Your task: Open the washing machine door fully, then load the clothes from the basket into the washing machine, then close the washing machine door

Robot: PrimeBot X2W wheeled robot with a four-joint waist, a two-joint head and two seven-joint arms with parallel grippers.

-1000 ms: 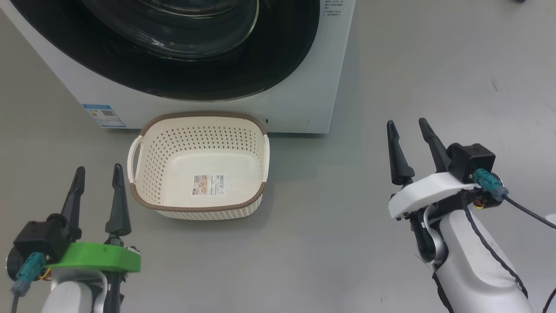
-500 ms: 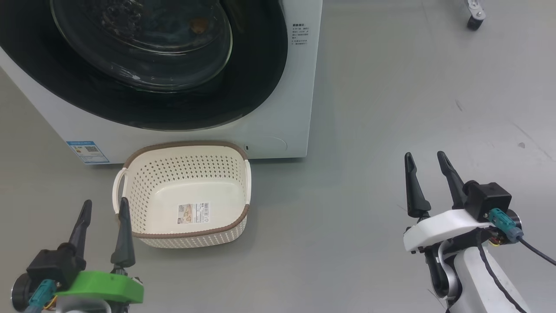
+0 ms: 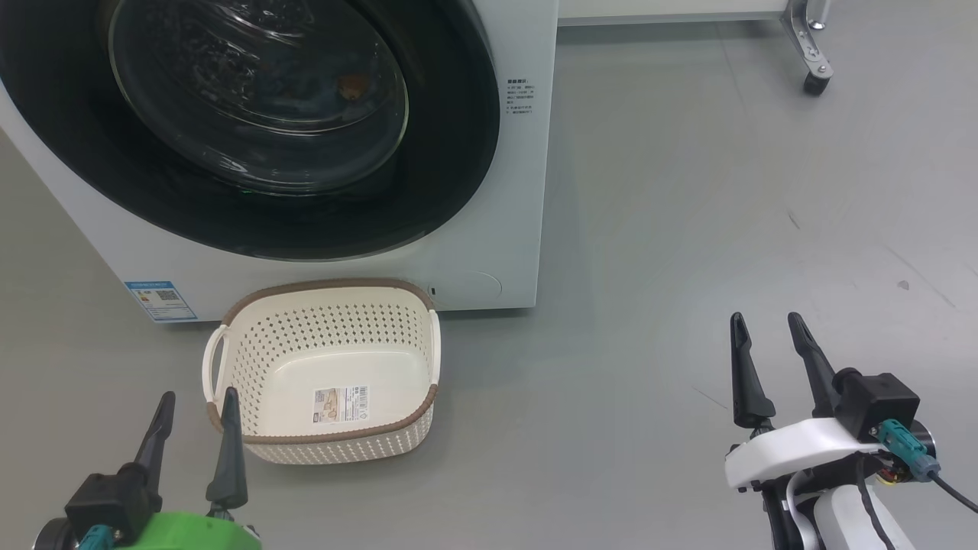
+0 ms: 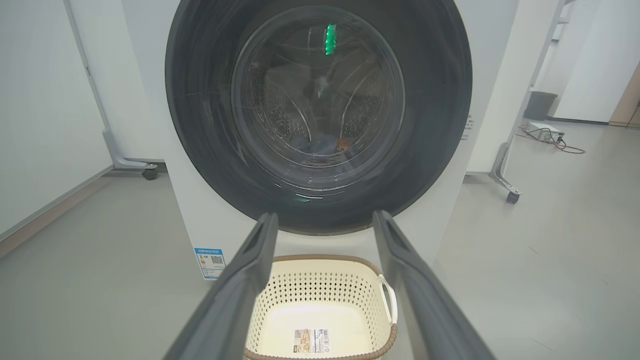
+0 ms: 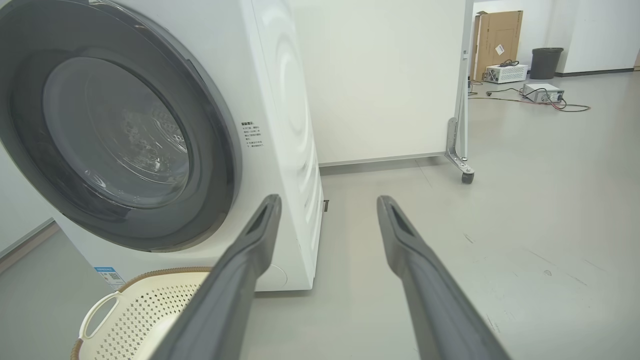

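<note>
The washing machine [image 3: 497,229] stands white and close ahead. The washing machine door [image 3: 458,153] sits flush in its front, black rim around bulging glass. Through the glass [image 4: 320,100] the clothes [image 4: 322,146] lie in the drum, blue with an orange patch. The basket [image 3: 321,285] rests on the floor against the washer, its bare bottom showing a barcode sticker. My left gripper [image 3: 198,394] is open just left of the basket's near corner, holding nothing. My right gripper [image 3: 765,317] is open over bare floor, well right of the washer.
A blue label [image 3: 160,300] marks the washer's lower left front. A caster of a wheeled frame [image 3: 812,80] stands on the floor at the far right. Beyond it lie an electronics box with cables [image 5: 542,91], a dark bin [image 5: 546,62] and a cardboard box [image 5: 495,45].
The head camera has moved, so more of the door and the far floor shows and everything sits lower in the picture. Both grippers stay open and the basket stays put.
</note>
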